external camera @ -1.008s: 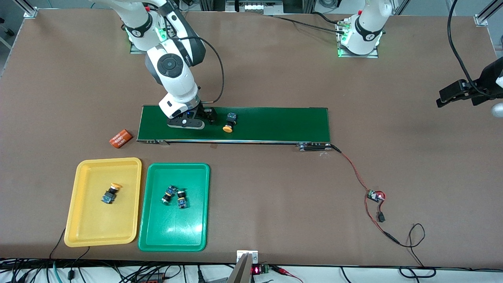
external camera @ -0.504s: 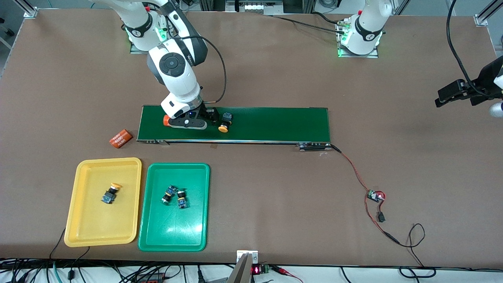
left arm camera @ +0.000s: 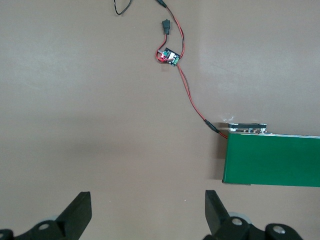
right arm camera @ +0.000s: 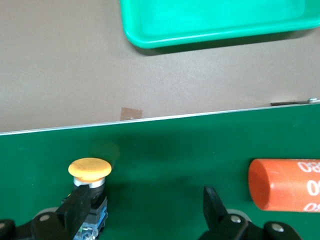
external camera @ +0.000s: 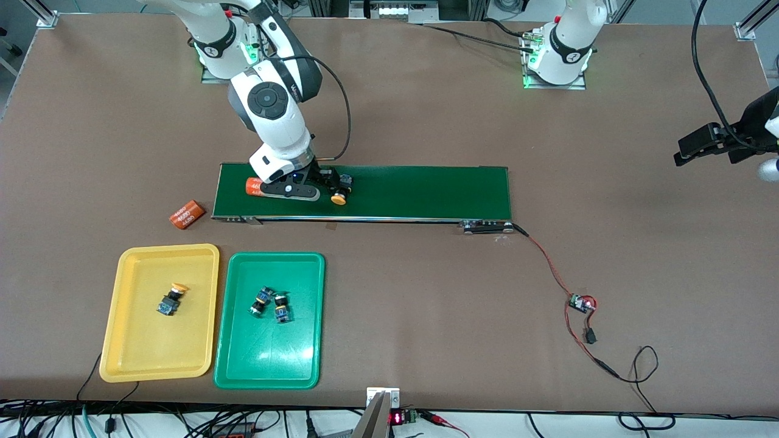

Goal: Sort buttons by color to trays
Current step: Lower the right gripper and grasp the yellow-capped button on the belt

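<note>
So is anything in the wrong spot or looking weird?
Yes. Two orange cylinders aren't buttons: one rides the belt beside the right end effector, near a yellow button; another lies off the belt's end. The buttons in the trays match their colors.

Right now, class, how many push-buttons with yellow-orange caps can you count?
2. One yellow-capped button lies in the yellow tray. The other yellow-capped button is on the conveyor belt, beside the right gripper. More could be hidden under that arm.

orange cylinder (external camera: 253,186) shares belt with yellow button (external camera: 339,196).
</note>
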